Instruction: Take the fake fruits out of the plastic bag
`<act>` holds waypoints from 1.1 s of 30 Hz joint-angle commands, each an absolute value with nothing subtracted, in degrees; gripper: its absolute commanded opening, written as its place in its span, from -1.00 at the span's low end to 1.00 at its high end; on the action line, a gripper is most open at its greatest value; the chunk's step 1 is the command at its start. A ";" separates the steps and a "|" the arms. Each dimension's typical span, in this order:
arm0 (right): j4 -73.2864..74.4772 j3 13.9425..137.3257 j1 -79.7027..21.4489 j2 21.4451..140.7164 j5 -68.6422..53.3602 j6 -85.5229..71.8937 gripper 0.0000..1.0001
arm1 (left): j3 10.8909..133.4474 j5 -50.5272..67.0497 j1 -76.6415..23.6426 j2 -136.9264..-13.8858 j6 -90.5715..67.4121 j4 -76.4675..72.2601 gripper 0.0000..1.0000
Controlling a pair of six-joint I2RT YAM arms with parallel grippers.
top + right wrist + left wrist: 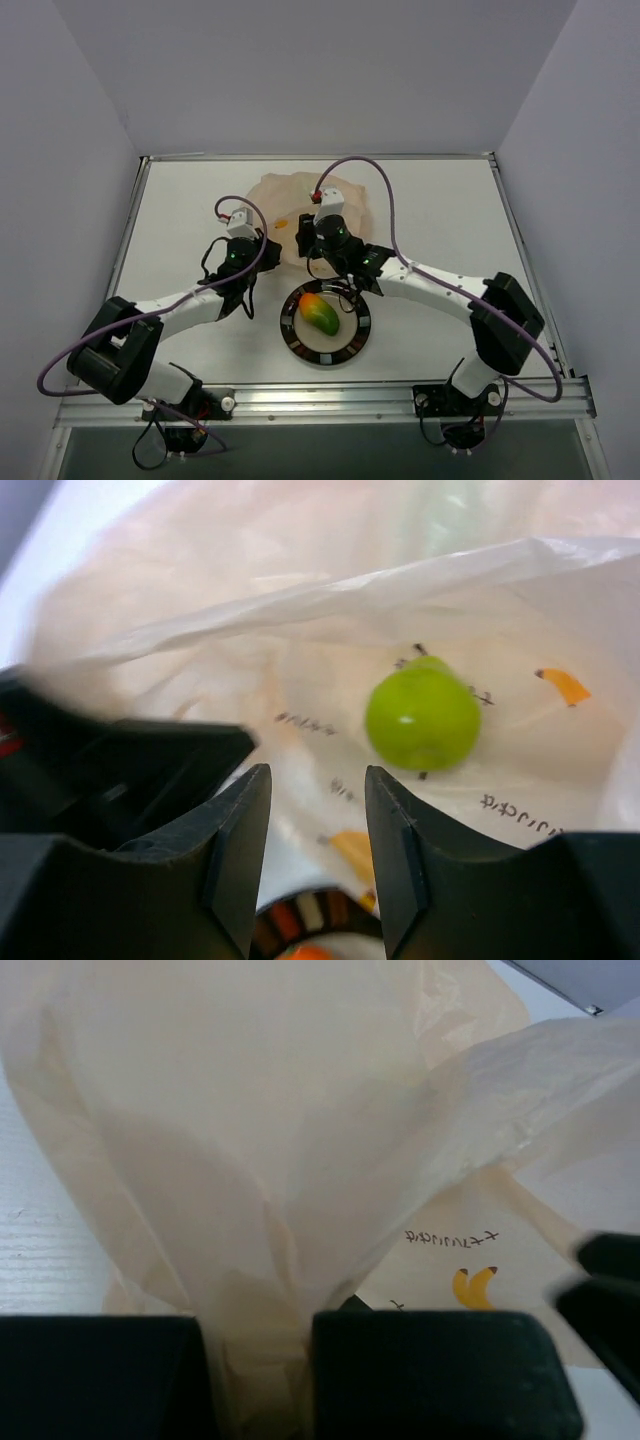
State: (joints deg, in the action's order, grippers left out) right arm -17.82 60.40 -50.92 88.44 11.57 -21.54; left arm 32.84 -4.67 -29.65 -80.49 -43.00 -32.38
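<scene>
The peach plastic bag [300,195] lies behind the plate. My left gripper [270,245] is shut on a bunched fold of the bag [262,1360] at its near edge and holds it up. My right gripper [308,238] is open and empty at the bag's mouth; in the right wrist view [318,780] its jaws stand apart. A round light-green fruit [422,715] lies inside the bag just beyond and to the right of them. The green-orange-red mango [318,314] lies on the plate. A third fruit is not in view.
The dark-rimmed round plate [348,346] sits at the table's near middle, nearer the front than my right gripper; its rim shows in the right wrist view [310,918]. The two grippers are close together at the bag's near edge. Purple cables loop above both arms.
</scene>
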 commanded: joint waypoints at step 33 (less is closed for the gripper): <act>-22.15 72.34 -42.98 111.63 16.00 -25.76 -0.03 | 33.57 -3.60 -31.38 -78.31 -40.61 -37.36 -0.95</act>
State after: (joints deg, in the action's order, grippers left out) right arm -23.14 71.81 -42.44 115.15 16.60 -26.50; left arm 32.21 -2.85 -31.29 -78.65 -41.74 -34.63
